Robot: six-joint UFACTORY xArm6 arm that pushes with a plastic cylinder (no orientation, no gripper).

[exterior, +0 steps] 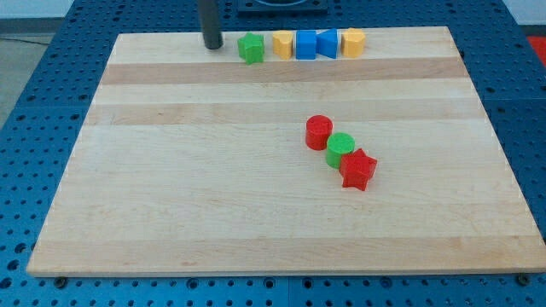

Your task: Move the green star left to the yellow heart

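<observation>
The green star (pixel 251 48) sits near the board's top edge, at the left end of a row of blocks. The yellow heart (pixel 282 43) is just to its right, touching or nearly touching it. My tip (pixel 212 46) rests on the board to the left of the green star, with a small gap between them. The rod rises out of the view's top.
The row continues to the right with a blue cube (pixel 305 44), a blue triangle (pixel 327 43) and a yellow hexagon (pixel 352 41). A red cylinder (pixel 318 131), a green cylinder (pixel 340 148) and a red star (pixel 357 169) form a diagonal chain right of centre on the wooden board (pixel 171 188).
</observation>
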